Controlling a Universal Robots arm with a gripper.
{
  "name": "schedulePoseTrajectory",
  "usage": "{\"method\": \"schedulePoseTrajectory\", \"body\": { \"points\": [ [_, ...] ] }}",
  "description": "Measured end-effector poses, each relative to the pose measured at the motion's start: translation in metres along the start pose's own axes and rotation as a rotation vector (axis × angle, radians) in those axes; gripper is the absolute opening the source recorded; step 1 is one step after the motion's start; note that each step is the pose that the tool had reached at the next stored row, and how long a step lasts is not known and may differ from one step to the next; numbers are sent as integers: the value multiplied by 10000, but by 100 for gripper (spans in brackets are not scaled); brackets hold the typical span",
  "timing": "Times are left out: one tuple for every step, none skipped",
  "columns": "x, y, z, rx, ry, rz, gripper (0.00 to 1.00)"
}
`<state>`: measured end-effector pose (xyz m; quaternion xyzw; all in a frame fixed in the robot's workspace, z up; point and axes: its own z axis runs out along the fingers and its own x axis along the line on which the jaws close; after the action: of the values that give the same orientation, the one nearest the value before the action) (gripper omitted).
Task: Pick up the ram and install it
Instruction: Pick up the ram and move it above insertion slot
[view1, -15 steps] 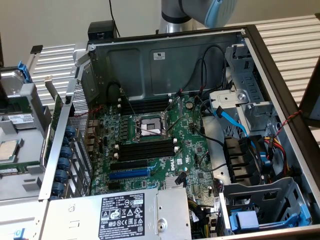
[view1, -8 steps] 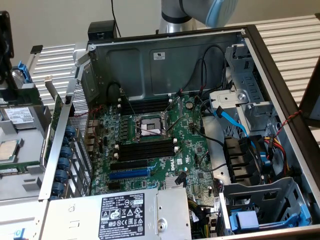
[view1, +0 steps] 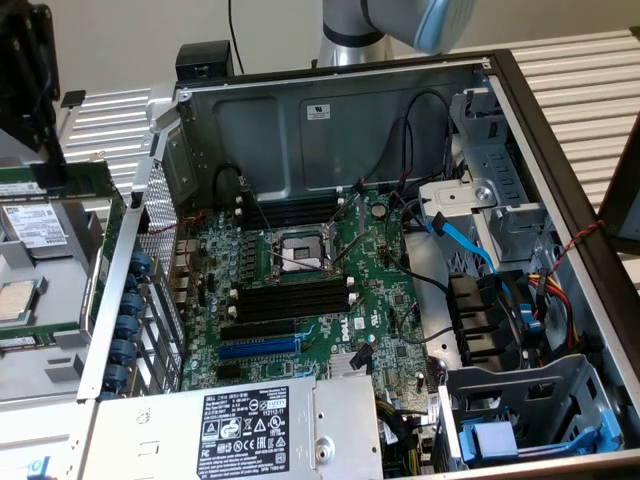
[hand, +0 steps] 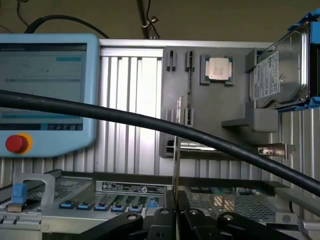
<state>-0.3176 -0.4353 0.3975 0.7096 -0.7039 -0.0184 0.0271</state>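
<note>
Across the exterior view's middle and right lies the open computer case (view1: 330, 110), its motherboard (view1: 390, 300) facing up. The power supply (view1: 340, 420) sits along the case's near edge. On the board, a bank of long black slots (view1: 290, 300) stands bare, with the blue slot (view1: 258, 347) just nearer than they are.

Outside the case, at the exterior view's left, is a grey tray (view1: 60, 270) carrying a hard drive (view1: 35, 225) and a processor chip (view1: 12, 300).

My gripper (view1: 45, 150) hangs over the far part of that tray, well apart from the slots. My fingers (hand: 200, 220) are drawn narrow, pinching the ram (view1: 70, 180) between them. The green stick lies lengthwise in the exterior view. Whether its lower edge touches the tray I cannot tell.

From my wrist, the ram (hand: 176, 150) shows edge-on as a thin upright blade rising from between my fingertips. A black cable (hand: 150, 125) sags across in front, and a teach pendant (hand: 45, 90) with a red button leans beyond the case.
</note>
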Motion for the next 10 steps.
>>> {"method": "schedulePoseTrajectory", "body": {
  "points": [
    [1, -41, -8, -9, 1, 0, 14],
    [1, -84, -16, -18, 0, 0, 14],
    [1, -127, -24, -26, 0, 1, 14],
    [2, -145, -28, -30, 2, -1, 14],
    [1, -145, -28, -30, 1, 0, 14],
    [1, -145, -27, -30, 0, 0, 14],
    [2, -145, -28, -30, 0, 0, 14],
    [2, -145, -28, -30, 1, 0, 14],
    [1, -145, -27, -29, 0, 0, 14],
    [1, -158, -27, -27, -2, 0, 14]
  ]
}}
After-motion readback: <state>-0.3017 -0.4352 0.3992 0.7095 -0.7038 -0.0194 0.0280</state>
